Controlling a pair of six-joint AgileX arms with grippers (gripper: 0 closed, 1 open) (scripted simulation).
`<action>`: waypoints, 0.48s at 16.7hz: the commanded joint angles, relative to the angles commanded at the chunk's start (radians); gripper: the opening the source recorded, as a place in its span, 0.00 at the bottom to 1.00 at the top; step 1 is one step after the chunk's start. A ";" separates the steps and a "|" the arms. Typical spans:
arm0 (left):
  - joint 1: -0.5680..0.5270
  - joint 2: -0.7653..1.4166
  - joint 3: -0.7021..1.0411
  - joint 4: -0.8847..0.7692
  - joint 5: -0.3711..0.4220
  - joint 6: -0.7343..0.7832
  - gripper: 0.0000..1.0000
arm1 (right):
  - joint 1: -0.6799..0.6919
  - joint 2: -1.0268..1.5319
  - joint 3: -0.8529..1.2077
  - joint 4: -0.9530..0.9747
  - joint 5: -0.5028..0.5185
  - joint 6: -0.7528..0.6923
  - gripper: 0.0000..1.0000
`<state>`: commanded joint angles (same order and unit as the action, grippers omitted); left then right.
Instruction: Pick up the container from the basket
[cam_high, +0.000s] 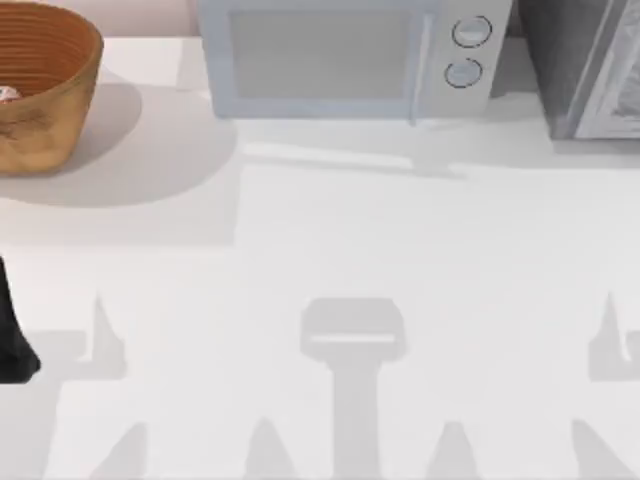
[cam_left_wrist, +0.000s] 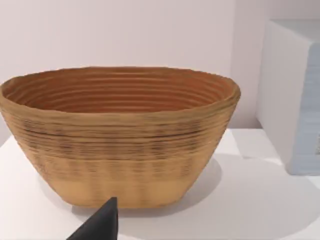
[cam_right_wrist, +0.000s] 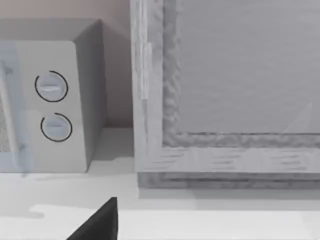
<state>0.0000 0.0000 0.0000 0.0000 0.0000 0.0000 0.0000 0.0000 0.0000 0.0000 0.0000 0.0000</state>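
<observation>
1. Scene. The basket (cam_high: 45, 85) stood at the upper left of the top view, on the white table (cam_high: 400, 250), partly cut by the frame's left edge. A microwave (cam_high: 350, 55) with two round dials occupied the upper centre, and a grey cabinet-like appliance (cam_high: 590, 65) filled the upper right corner.

2. Task object. The container (cam_high: 6, 95) appeared as a small white and reddish patch inside the basket, at the extreme left edge of the top view; most of it was cut off. In the left wrist view the basket (cam_left_wrist: 120, 145) faced the camera side-on, and its near wall hid whatever lay on its floor.

3. Left arm. A dark part of the left arm (cam_high: 12, 335) entered at the lower left edge of the top view, well apart from the basket. One dark fingertip (cam_left_wrist: 100, 225) showed at the lower edge of the left wrist view, below the basket's base. The opening of the fingers could not be told, and nothing was seen in their hold.

4. Right arm. One dark fingertip (cam_right_wrist: 100, 222) showed at the lower edge of the right wrist view, facing the microwave (cam_right_wrist: 55, 100) and the grey appliance (cam_right_wrist: 225, 100). Its opening also could not be told; the arm appeared parked.

5. Step in hand. Judged from the layout, the task stood at the approach stage: the container lay in the basket, ungrasped.

6. Next move. The left gripper would probably need to rise above the rim, travel over the basket's interior, and descend with fingers spread around the container without striking the wall.
</observation>
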 joint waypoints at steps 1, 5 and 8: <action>0.000 0.000 0.000 0.000 0.000 0.000 1.00 | 0.000 0.000 0.000 0.000 0.000 0.000 1.00; -0.003 0.045 0.046 -0.024 0.008 0.000 1.00 | 0.000 0.000 0.000 0.000 0.000 0.000 1.00; -0.004 0.166 0.171 -0.090 0.022 0.002 1.00 | 0.000 0.000 0.000 0.000 0.000 0.000 1.00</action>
<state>-0.0045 0.1665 0.1712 -0.0898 0.0219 0.0025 0.0000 0.0000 0.0000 0.0000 0.0000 0.0000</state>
